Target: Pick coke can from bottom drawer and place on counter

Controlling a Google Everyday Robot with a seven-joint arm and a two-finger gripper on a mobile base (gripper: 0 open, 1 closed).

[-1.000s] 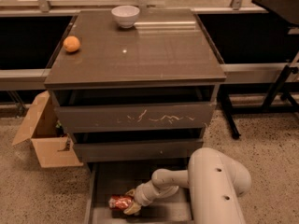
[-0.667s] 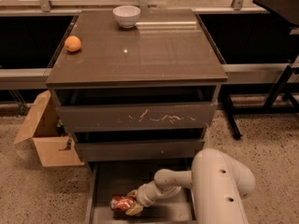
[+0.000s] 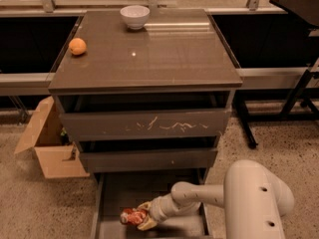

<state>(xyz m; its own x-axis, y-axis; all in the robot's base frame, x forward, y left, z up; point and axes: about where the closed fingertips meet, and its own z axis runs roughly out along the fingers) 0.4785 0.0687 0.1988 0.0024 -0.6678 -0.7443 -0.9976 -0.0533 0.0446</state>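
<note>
Inside the open, shallow dark grey-brown bottom drawer (image 3: 113,195), the robot's pale two-fingered hand (image 3: 143,217) was clamped round the small red metallic coke can (image 3: 130,216), which lay sideways.

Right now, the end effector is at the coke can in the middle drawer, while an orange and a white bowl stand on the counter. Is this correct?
Not quite. The camera view shows the end effector at the coke can in the open bottom drawer, not the middle one. The orange and white bowl are on the counter.
</note>
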